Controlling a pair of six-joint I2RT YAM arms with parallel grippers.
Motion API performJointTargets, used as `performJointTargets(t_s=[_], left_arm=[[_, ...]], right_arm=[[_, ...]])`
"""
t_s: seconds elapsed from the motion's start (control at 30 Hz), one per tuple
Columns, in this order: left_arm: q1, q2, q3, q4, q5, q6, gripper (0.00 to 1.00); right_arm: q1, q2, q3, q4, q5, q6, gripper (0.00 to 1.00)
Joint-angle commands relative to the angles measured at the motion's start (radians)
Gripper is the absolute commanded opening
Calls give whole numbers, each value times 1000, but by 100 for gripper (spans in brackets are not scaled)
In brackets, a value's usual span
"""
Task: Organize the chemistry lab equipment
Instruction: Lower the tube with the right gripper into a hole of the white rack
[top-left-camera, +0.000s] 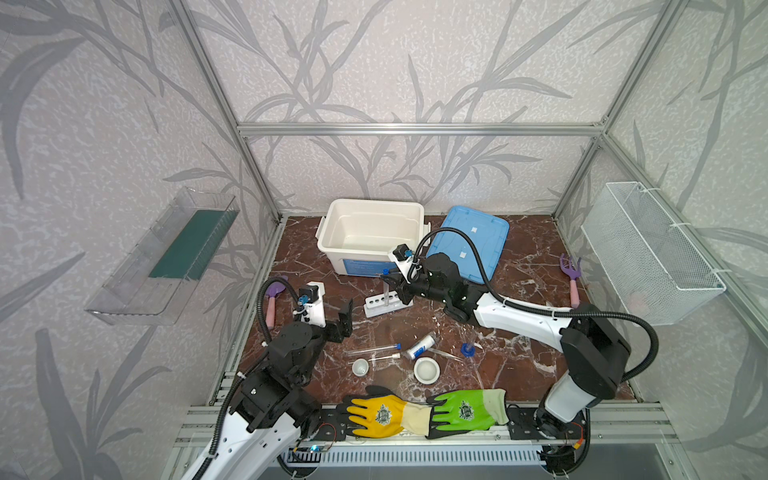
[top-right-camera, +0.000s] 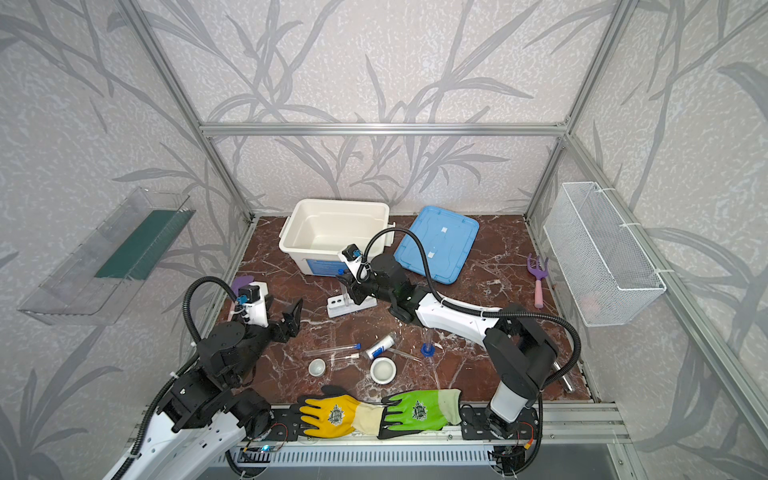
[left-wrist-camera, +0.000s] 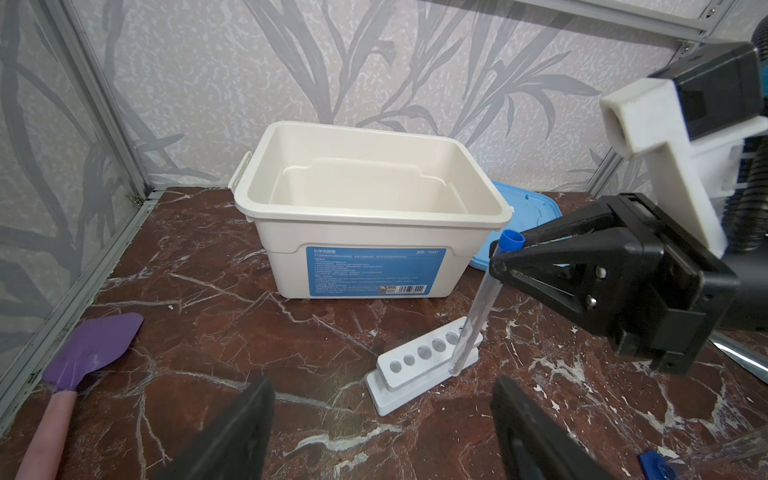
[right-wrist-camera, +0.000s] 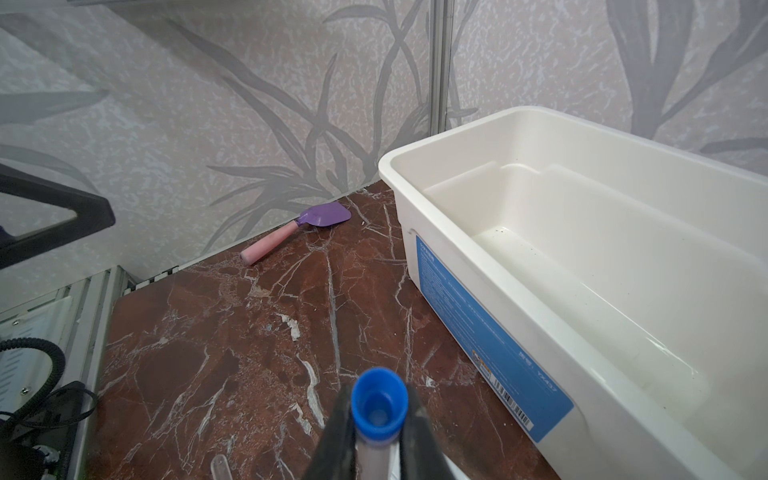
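My right gripper is shut on a blue-capped test tube, gripped just under its cap. The tube leans over one end of the white six-hole rack; I cannot tell whether its tip is in a hole. My left gripper hangs open and empty left of the rack, its fingers wide apart. Nearer the front lie two more tubes, a blue-labelled vial, tweezers, two white dishes and a blue-based vessel.
An open white bin stands behind the rack, its blue lid flat beside it. A purple trowel lies at the left wall and a rake at the right. Yellow and green gloves lie along the front edge.
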Motion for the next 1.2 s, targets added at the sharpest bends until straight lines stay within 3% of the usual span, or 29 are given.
performJointTargets(t_s=[0.0, 1.17], left_arm=[[-1, -7, 21, -15, -4, -32, 82], [0, 21, 3, 25, -4, -14, 82]], right_arm=[[6, 37, 41, 76, 18, -9, 7], [11, 155, 54, 152, 95, -60, 5]])
